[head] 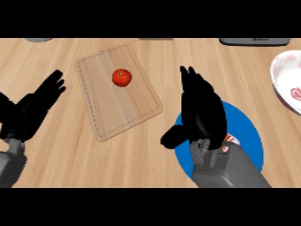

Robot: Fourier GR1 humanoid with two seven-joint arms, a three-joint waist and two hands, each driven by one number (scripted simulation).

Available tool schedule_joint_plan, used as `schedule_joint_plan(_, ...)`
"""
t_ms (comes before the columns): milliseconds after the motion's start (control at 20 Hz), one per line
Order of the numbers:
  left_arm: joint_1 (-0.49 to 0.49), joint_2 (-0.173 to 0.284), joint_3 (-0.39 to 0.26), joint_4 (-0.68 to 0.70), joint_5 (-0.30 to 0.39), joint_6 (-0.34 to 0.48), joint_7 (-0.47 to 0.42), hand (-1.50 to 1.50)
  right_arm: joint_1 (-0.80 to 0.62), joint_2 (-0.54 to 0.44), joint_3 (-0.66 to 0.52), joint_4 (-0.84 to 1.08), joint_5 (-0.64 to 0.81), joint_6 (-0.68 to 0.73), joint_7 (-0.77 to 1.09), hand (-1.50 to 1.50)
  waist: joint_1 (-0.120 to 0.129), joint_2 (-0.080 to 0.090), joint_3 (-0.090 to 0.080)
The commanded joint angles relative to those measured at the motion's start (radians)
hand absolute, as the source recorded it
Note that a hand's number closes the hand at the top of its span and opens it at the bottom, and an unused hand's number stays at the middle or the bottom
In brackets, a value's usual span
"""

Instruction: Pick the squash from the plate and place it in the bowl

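Two hands: we read the scene from left to right, with both forearms entering from the lower edge.
Left hand [24, 111]: we see it open near the left edge, fingers straight and spread, holding nothing and resting on or just above the counter [61, 163].
Cutting board [118, 92]: a pale wooden board lies tilted, left of centre; a small red round fruit [121, 77] sits on its upper half, apart from both hands.
Right hand [200, 112]: we see its back, fingers straight and pressed together pointing up the view, thumb out to the left; it hovers over the blue plate and pinches nothing that we can see.
Blue plate [252, 140]: it lies beneath the right hand and wrist, with its left and right parts showing.
Squash: we cannot make it out; we judge that it lies on the plate under the hand, where a small red-and-white patch [229, 142] shows beside the wrist.
Handling: we expect a squash to be stiff, smooth-skinned and moderately heavy, best taken across its middle with fingers opposite the thumb.
Bowl [297, 88]: white with red markings, cut off by the right edge, just beyond the plate.
Cut off: grey objects at the far edge are too cropped to name.
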Motion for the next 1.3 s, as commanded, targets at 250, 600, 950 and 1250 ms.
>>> schedule_joint_plan(250,0.009,0.008,0.020,-0.017,0.010,-0.019,0.018,0.00,-0.135,0.019,-0.063,0.096,-0.115,0.195,0.293,-1.50,0.002,-0.001,0.001)
schedule_joint_plan(600,-0.030,-0.017,0.016,0.006,-0.018,-0.002,0.028,0.00,-0.119,0.019,-0.049,0.152,-0.118,0.221,0.283,-1.50,-0.013,0.000,0.001)
schedule_joint_plan(950,0.018,0.007,0.041,-0.013,-0.011,-0.033,0.023,0.00,-0.080,0.019,-0.094,0.151,-0.088,0.262,0.267,-1.50,-0.016,-0.002,0.001)
schedule_joint_plan(1250,-0.012,-0.042,0.033,0.017,-0.032,-0.018,0.021,0.00,-0.031,0.019,-0.078,0.205,-0.054,0.173,0.204,-1.50,-0.015,0.003,0.002)
